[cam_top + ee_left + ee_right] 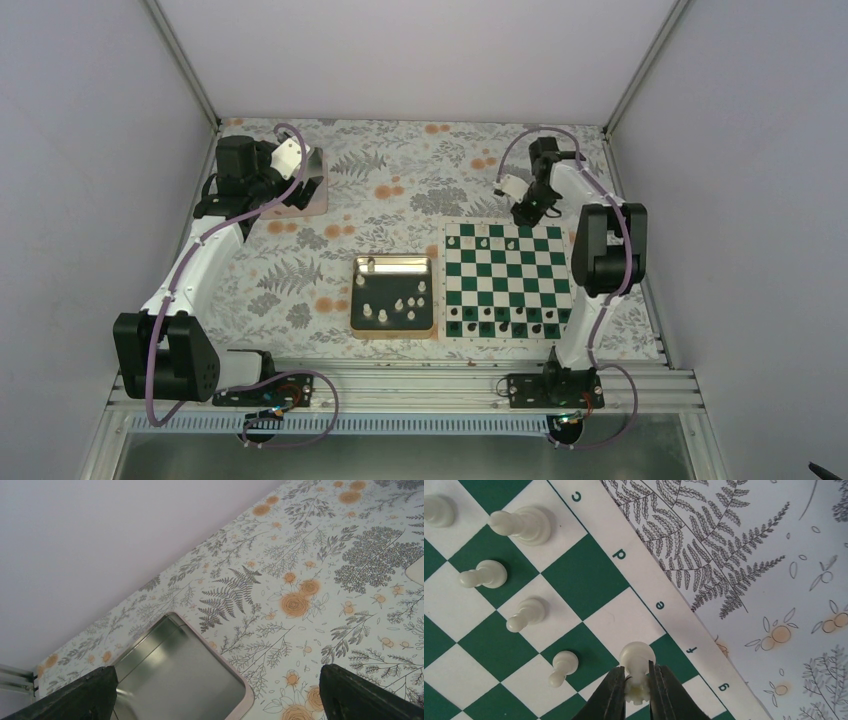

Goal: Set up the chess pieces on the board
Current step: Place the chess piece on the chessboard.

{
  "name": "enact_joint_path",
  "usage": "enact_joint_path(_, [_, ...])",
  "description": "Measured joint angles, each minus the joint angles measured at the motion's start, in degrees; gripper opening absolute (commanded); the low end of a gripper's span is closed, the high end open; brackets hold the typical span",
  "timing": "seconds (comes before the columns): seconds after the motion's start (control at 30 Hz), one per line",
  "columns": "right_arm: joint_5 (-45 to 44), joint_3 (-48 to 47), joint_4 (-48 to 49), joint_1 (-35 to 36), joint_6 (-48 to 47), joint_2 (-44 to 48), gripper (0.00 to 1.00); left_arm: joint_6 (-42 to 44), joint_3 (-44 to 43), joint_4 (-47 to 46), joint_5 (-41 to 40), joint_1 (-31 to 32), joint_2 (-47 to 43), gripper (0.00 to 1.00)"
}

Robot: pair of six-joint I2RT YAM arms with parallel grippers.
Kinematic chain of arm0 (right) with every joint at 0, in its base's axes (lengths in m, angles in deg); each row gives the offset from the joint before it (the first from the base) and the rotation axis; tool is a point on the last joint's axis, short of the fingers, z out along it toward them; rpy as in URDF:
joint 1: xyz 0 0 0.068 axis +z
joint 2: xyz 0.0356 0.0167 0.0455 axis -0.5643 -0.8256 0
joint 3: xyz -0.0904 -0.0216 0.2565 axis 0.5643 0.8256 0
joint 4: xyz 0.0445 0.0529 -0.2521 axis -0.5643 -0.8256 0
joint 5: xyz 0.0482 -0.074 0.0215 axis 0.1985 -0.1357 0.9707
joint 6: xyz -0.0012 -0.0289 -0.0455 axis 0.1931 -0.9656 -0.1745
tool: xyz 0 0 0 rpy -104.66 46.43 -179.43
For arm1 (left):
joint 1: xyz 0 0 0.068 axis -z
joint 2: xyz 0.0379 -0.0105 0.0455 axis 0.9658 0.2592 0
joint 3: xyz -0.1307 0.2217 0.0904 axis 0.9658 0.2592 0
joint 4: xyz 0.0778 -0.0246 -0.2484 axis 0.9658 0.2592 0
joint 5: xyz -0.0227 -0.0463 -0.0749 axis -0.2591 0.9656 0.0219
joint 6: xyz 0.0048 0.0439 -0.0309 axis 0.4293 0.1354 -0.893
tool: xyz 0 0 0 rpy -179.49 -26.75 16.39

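One white piece is clamped in the right tool at the lettered edge row of the board, probably so it can be stood squarely. Other chess pieces are lined up left of the tool. The left tool is spread and empty above a metal tin.

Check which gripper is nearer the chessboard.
Right. The right gripper sits over the board's far edge, shut on a white piece. The left gripper hangs open over a metal tin far off to the left, well clear of the board.
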Motion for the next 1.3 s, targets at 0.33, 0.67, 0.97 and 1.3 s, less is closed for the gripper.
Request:
enact_joint_path(0.33, [0.3,0.0,0.1,0.5,0.0,-1.7,0.15,0.0,0.0,0.0,0.0,0.0,0.0,1.0])
enact_joint_path(0.67, [0.9,0.0,0.4,1.2,0.0,-4.5,0.16,0.0,0.0,0.0,0.0,0.0,0.0,1.0])
enact_joint_path(0.97, [0.9,-0.1,0.6,1.2,0.0,-4.5,0.16,0.0,0.0,0.0,0.0,0.0,0.0,1.0])
enact_joint_path(1.3, [1.0,-0.4,0.6,2.7,0.0,-4.5,0.15,0.0,0.0,0.0,0.0,0.0,0.0,1.0])
